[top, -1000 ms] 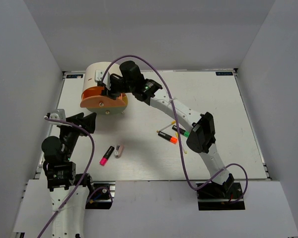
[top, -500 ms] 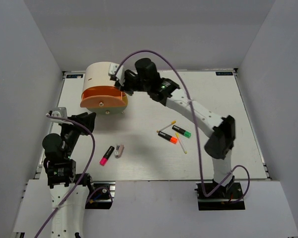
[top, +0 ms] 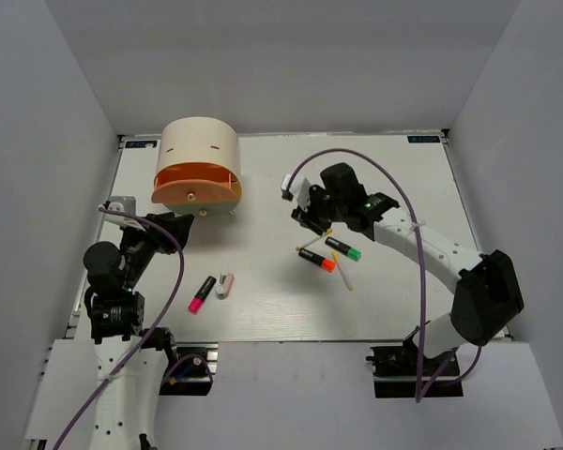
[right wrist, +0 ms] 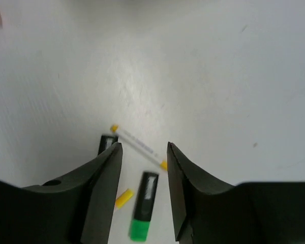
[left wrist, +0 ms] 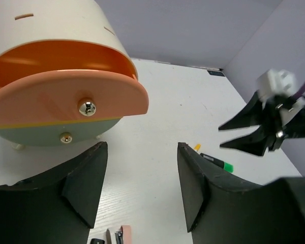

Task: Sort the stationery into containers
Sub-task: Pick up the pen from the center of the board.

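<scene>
The cream cylindrical box stands at the back left, its orange drawer swung out over a paler lower drawer. A green-capped highlighter, an orange-capped highlighter and two cream sticks lie at centre right. My right gripper hovers open and empty just above them; its wrist view shows the green highlighter and a stick below the jaws. A pink-capped highlighter and a white-pink piece lie near my left gripper, which is open and empty.
Grey walls close in the white table on three sides. The drawer's metal knob faces my left wrist camera. A purple cable arcs over the right arm.
My right arm has drawn back from the box to above the highlighters at centre right, its jaws staying part open. The left arm has barely shifted.
</scene>
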Robot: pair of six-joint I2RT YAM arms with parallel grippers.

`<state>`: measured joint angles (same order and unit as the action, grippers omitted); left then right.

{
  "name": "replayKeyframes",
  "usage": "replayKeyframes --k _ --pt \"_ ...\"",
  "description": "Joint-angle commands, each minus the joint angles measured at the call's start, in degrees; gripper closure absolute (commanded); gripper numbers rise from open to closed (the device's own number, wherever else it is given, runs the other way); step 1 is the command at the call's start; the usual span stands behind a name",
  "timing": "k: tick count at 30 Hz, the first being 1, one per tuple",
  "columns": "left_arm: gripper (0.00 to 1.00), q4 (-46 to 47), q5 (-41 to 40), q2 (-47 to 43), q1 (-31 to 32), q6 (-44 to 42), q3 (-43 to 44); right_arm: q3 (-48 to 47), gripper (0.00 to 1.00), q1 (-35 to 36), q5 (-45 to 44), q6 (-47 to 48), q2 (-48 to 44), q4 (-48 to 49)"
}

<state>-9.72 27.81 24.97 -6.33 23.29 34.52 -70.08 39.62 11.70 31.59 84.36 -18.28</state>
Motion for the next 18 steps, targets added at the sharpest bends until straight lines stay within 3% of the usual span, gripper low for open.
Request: replayKeyframes --k 1,12,18 --pt "0.32 1.01 1.98 0.78 -0.44 -0.26 -0.16 4.51 0.52 -1.12 0.08 3.90 0.98 -3.70" --pt "0.29 2.06 6.38 5.35 -0.44 -0.26 -0.16 6.71 0.51 -5.77 7.72 27.35 10.82 -5.62" --pt "0.29 2.07 6.90 5.35 -0.44 -0.26 -0.16 0.59 0.51 -7.45 8.42 36.34 18.55 -9.22"
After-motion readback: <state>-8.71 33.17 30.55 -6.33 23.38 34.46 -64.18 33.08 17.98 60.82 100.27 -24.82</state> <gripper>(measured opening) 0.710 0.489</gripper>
